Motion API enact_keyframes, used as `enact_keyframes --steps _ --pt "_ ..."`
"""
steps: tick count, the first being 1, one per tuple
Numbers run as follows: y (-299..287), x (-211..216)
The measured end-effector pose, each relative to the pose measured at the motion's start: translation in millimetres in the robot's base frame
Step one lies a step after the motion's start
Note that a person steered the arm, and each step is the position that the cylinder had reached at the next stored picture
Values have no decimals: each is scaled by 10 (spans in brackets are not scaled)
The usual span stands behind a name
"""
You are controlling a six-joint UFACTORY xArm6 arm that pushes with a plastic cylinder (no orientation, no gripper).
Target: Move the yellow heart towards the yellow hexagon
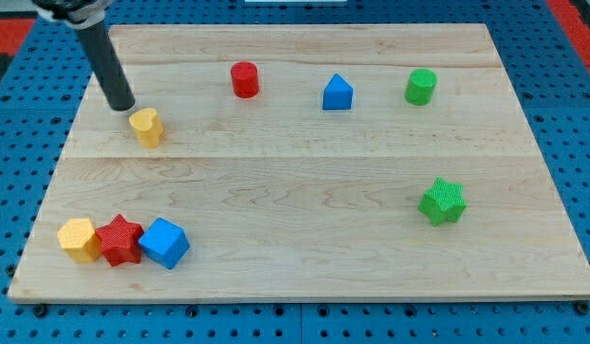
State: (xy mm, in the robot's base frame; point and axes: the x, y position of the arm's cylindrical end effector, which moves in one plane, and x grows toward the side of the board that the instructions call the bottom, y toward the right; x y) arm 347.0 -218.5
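Note:
The yellow heart lies on the wooden board at the view's upper left. The yellow hexagon lies at the view's bottom left corner, well below the heart. My tip rests on the board just up and left of the yellow heart, very close to it or touching its edge. The dark rod leans up toward the view's top left.
A red star and a blue cube sit in a row right of the hexagon. A red cylinder, a blue triangular block and a green cylinder stand along the top. A green star is at right.

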Motion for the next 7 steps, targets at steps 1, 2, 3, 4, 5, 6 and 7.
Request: enact_keyframes --steps 1,2,3,4,5,6,7 --pt "447 17" --pt "688 450" --pt "634 819" --pt "681 761" --pt "923 382" --pt "581 170" --pt "151 651"
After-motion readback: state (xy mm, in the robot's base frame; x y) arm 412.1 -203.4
